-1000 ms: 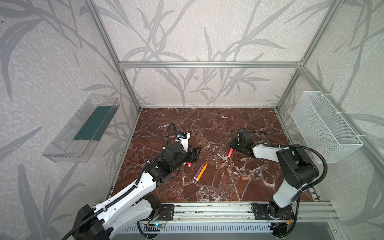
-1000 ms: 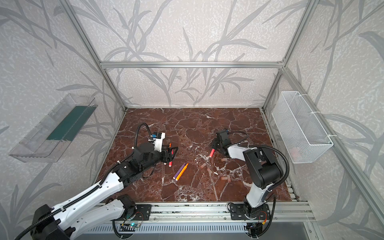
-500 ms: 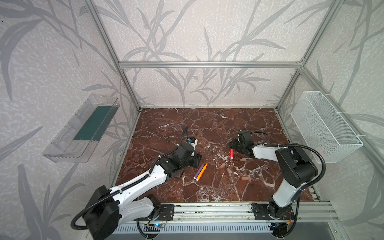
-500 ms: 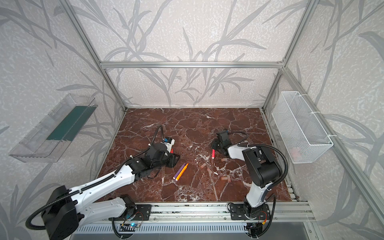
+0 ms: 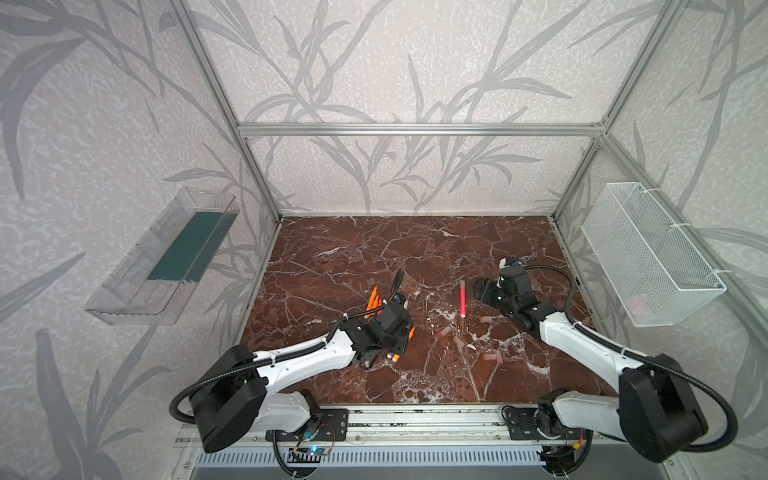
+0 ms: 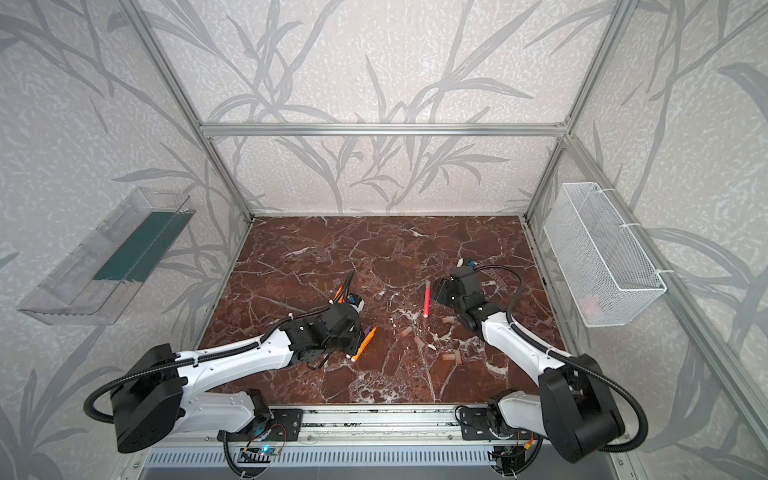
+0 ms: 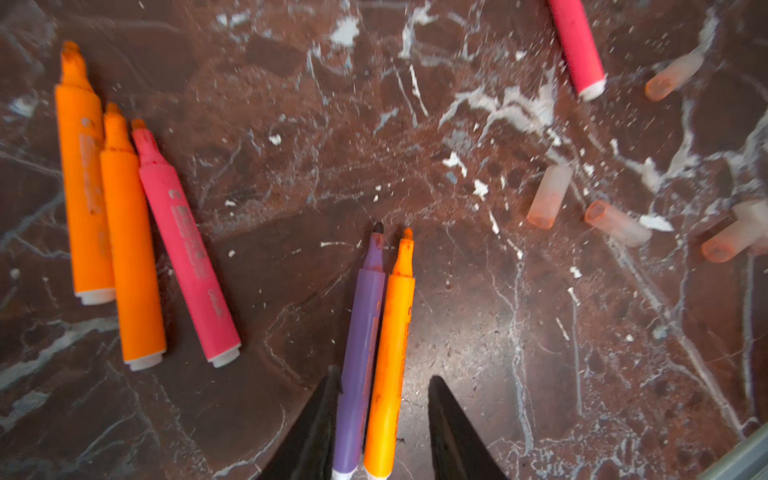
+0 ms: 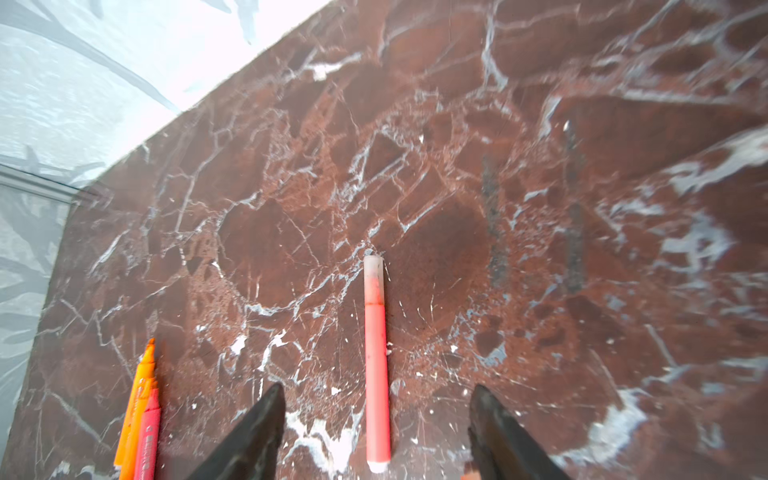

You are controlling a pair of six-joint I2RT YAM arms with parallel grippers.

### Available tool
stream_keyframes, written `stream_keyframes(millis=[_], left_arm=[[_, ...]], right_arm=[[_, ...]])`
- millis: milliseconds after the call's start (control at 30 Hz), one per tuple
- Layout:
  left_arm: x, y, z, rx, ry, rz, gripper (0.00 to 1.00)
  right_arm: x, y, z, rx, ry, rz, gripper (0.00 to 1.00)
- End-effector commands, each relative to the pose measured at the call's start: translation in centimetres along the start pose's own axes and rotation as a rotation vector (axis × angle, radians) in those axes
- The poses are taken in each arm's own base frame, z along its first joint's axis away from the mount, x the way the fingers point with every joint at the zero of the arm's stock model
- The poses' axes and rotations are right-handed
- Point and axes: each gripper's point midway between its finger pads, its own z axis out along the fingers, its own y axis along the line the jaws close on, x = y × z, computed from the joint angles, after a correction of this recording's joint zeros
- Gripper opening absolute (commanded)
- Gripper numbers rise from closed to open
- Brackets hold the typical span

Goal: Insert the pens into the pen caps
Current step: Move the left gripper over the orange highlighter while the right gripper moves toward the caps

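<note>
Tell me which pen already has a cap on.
The pink-red pen lying alone in front of the right gripper: a clear cap covers its tip, while the other five pens show bare tips.

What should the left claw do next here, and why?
Probably close the left claw the rest of the way: its fingers straddle the purple pen and orange pen, both uncapped, lying side by side, with a gap beside the orange one.

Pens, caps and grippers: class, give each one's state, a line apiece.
pink pen, cap on, lying free in front of the right jaws.
purple pen, uncapped, lying flat.
orange pen beside it, uncapped.
other three pens, uncapped, side by side.
loose caps, empty, off the pens.
left gripper, open around purple and orange pens.
right gripper, open, holding nothing.
</note>
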Motion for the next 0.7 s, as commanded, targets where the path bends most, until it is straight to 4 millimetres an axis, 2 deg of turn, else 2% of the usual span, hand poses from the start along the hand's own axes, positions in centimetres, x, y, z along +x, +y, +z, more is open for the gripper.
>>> stream_keyframes(millis=[0, 233, 467, 567, 667], left_arm=[[1.0, 0.3, 1.3, -0.03, 0.03, -0.012, 0.38], [1.6, -0.2, 2.8, -0.052, 0.08, 0.012, 0.33], [1.9, -0.4, 2.5, -0.061, 0.074, 0.023, 0.32], [1.6, -0.1, 2.0, -0.088, 0.053, 0.027, 0.43], [1.4, -0.1, 1.2, -0.101, 0.035, 0.037, 0.46]], right_arm=[[0.5, -1.5, -1.4, 0.045, -0.01, -0.048, 0.71], [0.3, -3.1, -4.4, 0.041, -0.125, -0.067, 0.77], [0.6, -3.0, -5.1, 0.003, -0.141, -0.061, 0.78], [0.5, -2.5, -5.0, -0.008, -0.132, -0.063, 0.78], [0.5, -2.1, -4.9, -0.022, -0.119, -0.066, 0.78]])
